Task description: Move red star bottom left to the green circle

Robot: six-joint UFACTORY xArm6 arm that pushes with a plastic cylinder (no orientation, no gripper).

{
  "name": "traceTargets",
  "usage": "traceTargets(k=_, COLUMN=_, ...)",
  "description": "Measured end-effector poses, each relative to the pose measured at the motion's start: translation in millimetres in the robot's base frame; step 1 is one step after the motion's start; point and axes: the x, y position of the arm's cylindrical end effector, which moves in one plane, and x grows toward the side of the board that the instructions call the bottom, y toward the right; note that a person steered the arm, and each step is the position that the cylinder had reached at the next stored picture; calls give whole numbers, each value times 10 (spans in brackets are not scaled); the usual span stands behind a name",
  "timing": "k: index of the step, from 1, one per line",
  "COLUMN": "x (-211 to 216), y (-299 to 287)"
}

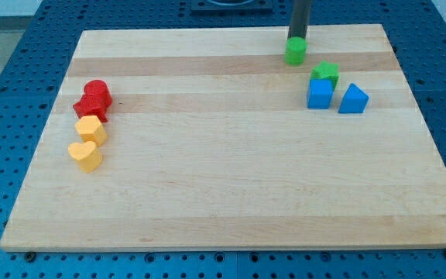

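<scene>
The red star (89,109) lies at the board's left side, touching a red circle (97,92) just above it. The green circle (295,53) sits near the view's top, right of centre. My tip (296,39) is at the green circle's upper edge, apparently touching it, far to the right of the red star.
A yellow hexagon (91,129) and a yellow heart (85,156) lie directly below the red star. A green star (325,73), a blue cube (320,94) and a blue triangle (353,99) cluster to the lower right of the green circle. The wooden board (231,186) rests on a blue pegboard.
</scene>
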Motion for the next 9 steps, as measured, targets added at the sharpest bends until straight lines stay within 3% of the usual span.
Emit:
traceTargets(k=1, x=468, y=-283)
traceTargets(k=2, x=130, y=-447)
traceTargets(k=4, x=-78, y=-3124)
traceTargets(k=5, x=457, y=-4071)
traceTargets(k=6, x=1098, y=-3907)
traceTargets(k=8, x=1766, y=-2663)
traceTargets(k=9, x=2220, y=-2587)
